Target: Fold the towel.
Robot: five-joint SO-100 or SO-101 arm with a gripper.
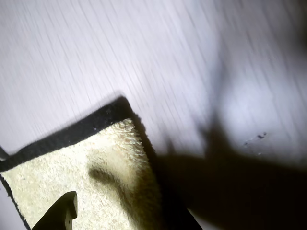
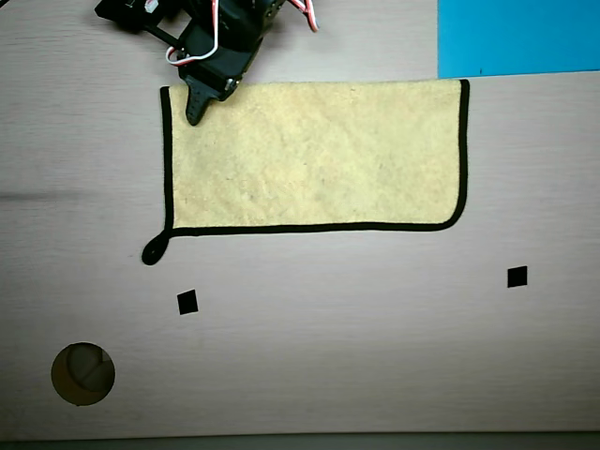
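The pale yellow towel [image 2: 319, 155] lies flat on the table as a wide rectangle. It has black edging on its left, bottom and right sides and none along the top. Its small black loop [image 2: 155, 249] sticks out at the lower left corner. My gripper [image 2: 194, 114] hangs over the towel's top left corner and shows as one dark tapered tip, part open and empty. In the wrist view a towel corner [image 1: 72, 167] with black edging fills the lower left. One dark fingertip [image 1: 64, 208] shows above it at the bottom edge.
A blue sheet [image 2: 518, 37] lies at the top right, touching the towel's upper right corner. Two small black squares [image 2: 187, 302] [image 2: 517, 277] mark the table below the towel. A round hole [image 2: 82, 373] sits at the lower left. The arm's body [image 2: 216, 33] is at the top left.
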